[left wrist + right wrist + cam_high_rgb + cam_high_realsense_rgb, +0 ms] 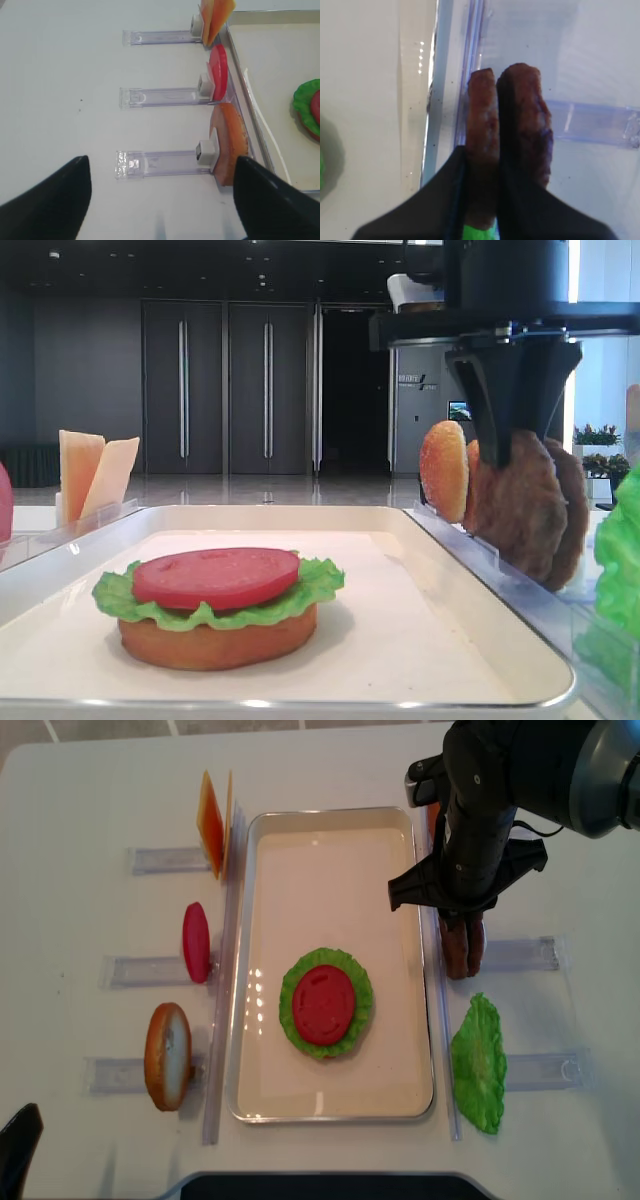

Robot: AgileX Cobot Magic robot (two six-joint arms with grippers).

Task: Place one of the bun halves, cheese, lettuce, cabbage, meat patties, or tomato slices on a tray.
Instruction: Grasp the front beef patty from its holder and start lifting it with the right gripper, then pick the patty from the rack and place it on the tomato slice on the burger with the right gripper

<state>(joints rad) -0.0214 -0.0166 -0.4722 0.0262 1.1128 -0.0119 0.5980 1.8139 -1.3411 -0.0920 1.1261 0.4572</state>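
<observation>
Left pincer (160, 200): nearest item in the left wrist view; its two dark fingers stand wide apart with nothing between them, hovering over bare tabletop (65, 75) beside the left-hand holders.
Spare bun half (231, 145): upright in the nearest clear holder, just outside the tray's left rim.
Spare tomato slice (218, 72): upright in the next holder along.
Cheese (217, 15): two slices standing in the farthest left holder.
Tray (400, 1020): centre of the tabletop; carries a stack of bun half (215, 640), lettuce (318, 580) and tomato slice (215, 575), in that order upward.
Loose lettuce leaf (480, 1062): right of the tray, near side.
Meat patties (462, 948): standing on edge in the right-hand holder, just outside the tray's right rim.
Right pincer (485, 220): clamped down over the patty nearer the tray, one finger on each face; the second patty (530, 125) touches the outer finger.
Step in hand (judgement): grip made, lift pending.
Advice: raise straight up until the disc clears the holder wall and rim, so its neighbour is not dragged; then carry over the stack and lay it flat on the tomato, centred.
Risk: a tilted release could slide off the smooth slice.
</observation>
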